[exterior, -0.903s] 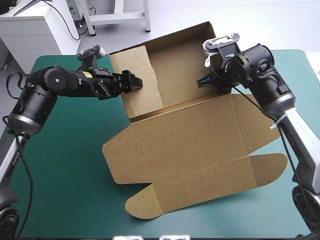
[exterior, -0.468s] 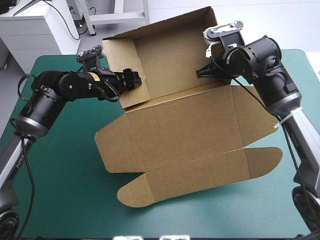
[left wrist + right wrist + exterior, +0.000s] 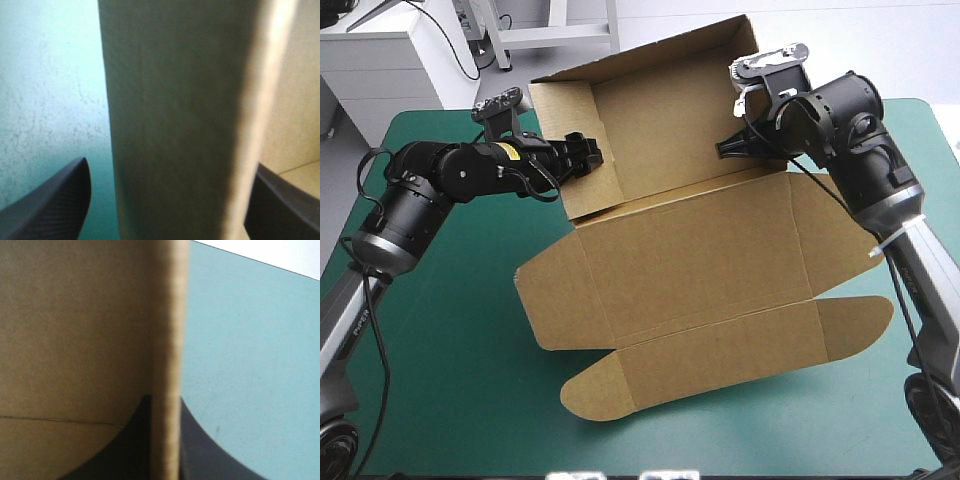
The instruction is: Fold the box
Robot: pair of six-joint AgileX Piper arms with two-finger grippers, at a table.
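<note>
Board is being held up above the worktop: the box (image 3: 690,270) has its lid and rounded flaps flat toward 6 o'clock, while its far part is standing up as a tray with raised walls toward 12 o'clock. The right tool (image 3: 725,148) is clamping the tray's 3 o'clock wall, its fingers all but together on the sheet. It is probably holding that wall upright and keeping the box up off the worktop. The left tool (image 3: 586,152) is straddling the 9 o'clock wall with its fingers apart, the board standing between them unpinched. I judge it is lining up to grip or steady that side. With the walls up and the lid flat, the folding is looking partly done. Nothing is showing on the teal-green worktop (image 3: 440,330) beside the box, and nothing is blocking either arm. The wide lid is lying between the robot and the tray, and the unpinched wall sagging is seeming the main risk.
</note>
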